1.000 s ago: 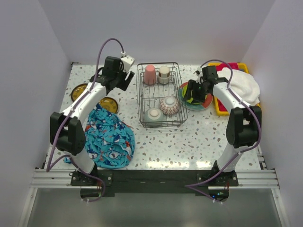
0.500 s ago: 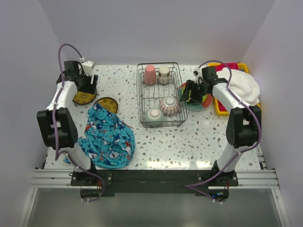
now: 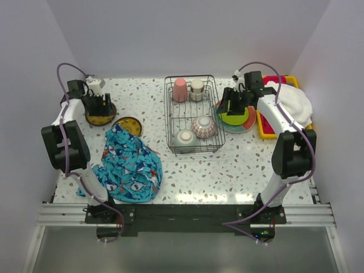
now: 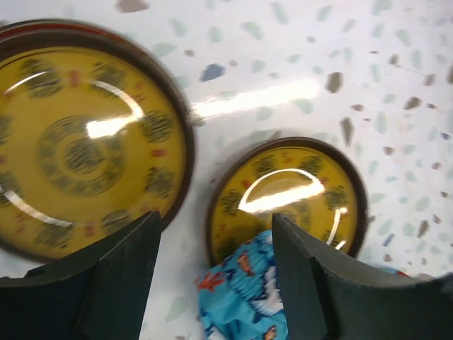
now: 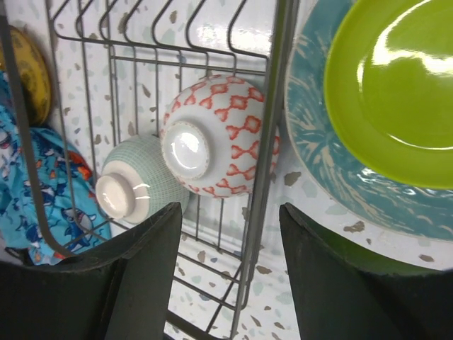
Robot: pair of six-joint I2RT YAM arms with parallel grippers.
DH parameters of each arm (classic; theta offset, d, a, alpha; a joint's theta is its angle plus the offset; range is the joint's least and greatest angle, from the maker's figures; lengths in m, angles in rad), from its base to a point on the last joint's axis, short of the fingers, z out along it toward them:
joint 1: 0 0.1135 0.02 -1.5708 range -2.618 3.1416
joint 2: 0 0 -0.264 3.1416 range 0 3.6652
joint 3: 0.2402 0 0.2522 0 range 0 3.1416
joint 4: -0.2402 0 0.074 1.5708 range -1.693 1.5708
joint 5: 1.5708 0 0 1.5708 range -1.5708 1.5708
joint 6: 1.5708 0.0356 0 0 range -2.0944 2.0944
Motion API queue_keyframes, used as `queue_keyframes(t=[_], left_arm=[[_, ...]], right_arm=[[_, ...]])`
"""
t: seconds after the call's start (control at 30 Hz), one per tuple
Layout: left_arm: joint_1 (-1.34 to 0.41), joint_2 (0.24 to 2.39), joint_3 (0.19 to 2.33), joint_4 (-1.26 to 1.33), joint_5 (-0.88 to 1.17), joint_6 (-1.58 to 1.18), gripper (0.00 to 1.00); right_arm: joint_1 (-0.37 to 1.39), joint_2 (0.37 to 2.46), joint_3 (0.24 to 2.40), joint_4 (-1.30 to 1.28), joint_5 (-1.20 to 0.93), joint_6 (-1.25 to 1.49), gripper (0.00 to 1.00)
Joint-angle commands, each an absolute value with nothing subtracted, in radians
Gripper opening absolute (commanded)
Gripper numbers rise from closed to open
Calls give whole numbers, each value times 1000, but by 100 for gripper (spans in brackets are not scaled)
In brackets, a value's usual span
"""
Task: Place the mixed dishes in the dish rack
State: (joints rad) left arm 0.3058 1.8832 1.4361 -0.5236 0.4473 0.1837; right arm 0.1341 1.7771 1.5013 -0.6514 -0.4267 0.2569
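Starting with the overhead view, the dish rack (image 3: 190,111) stands mid-bench toward the far edge and already carries four pieces: a pink cup (image 3: 180,90) and a cream cup (image 3: 197,89) at its far end, and a red-patterned bowl (image 3: 203,127) and a mint bowl (image 3: 185,137) at its near end. Its wavy plate slots look unfilled. Just right of the rack, a lime-green plate (image 3: 239,118) lies on a teal plate (image 3: 242,128) on the bench (image 3: 239,165), with the right gripper (image 3: 234,104) above their left rim. Toward the far left corner the left gripper (image 3: 101,105) hangs over the larger yellow plate (image 3: 95,119). The smaller yellow plate (image 3: 127,125) lies beside it, touching a blue patterned cloth (image 3: 133,162). In the left wrist view the fingers (image 4: 113,283) stand apart above both yellow plates, gripping nothing, and the cloth overlaps the smaller plate's near rim. In the right wrist view the fingers (image 5: 148,276) are likewise spread and empty. They frame the rack's right wall, with both bowls upside down inside it and the stacked plates outside. I judge the task about half done: the cups and bowls are loaded, and four plates remain.
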Motion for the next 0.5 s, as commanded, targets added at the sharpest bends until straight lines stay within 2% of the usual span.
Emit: queue_keyframes(t=[0.0, 0.2, 0.27, 0.47], left_arm=[[249, 1896, 1440, -509, 687, 216, 68], [213, 1850, 1436, -595, 723, 244, 68], [213, 1835, 1462, -630, 694, 247, 69], [213, 1744, 1476, -693, 640, 310, 72]], right_arm=[[124, 1766, 1575, -704, -259, 195, 60], [54, 1841, 1591, -715, -127, 320, 59], [9, 1874, 1592, -712, -150, 402, 59], [3, 1940, 1539, -528, -147, 515, 58]])
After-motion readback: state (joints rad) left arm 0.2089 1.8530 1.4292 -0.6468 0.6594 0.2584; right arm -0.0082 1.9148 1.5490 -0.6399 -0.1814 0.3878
